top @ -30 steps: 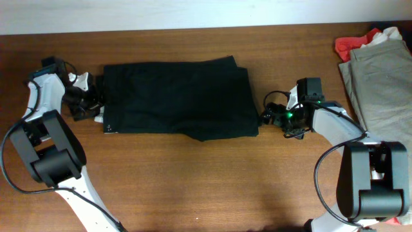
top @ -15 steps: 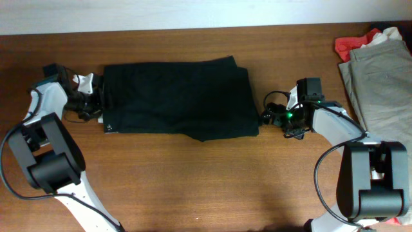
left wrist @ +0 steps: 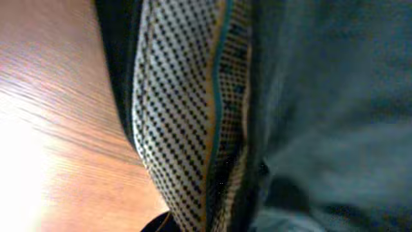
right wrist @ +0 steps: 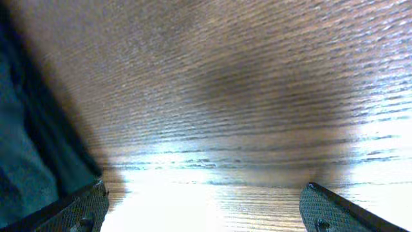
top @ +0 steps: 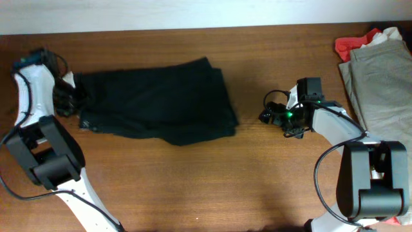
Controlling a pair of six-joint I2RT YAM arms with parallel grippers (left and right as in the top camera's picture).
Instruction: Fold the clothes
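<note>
The clothes (top: pixel 154 106), a black garment, lie flat on the table left of centre. My left gripper (top: pixel 67 96) is shut on their left edge. In the left wrist view the dark fabric (left wrist: pixel 322 96) and its pale dotted mesh lining (left wrist: pixel 187 109) fill the middle and right of the frame, and the fingers are hidden. My right gripper (top: pixel 265 116) rests low on the wood, a short gap to the right of the clothes. It is open with bare table between its fingertips (right wrist: pixel 84 206). The clothes (right wrist: pixel 26 161) show only at the left edge of the right wrist view.
Beige-khaki trousers (top: pixel 380 84) lie at the far right, with a red cloth (top: pixel 353 44) at their top. The brown wooden table (top: pixel 193 180) ends at a white wall along the back.
My left gripper has shut on the clothes' left edge and dragged the whole garment leftward, away from the right gripper. The right arm has not moved.
</note>
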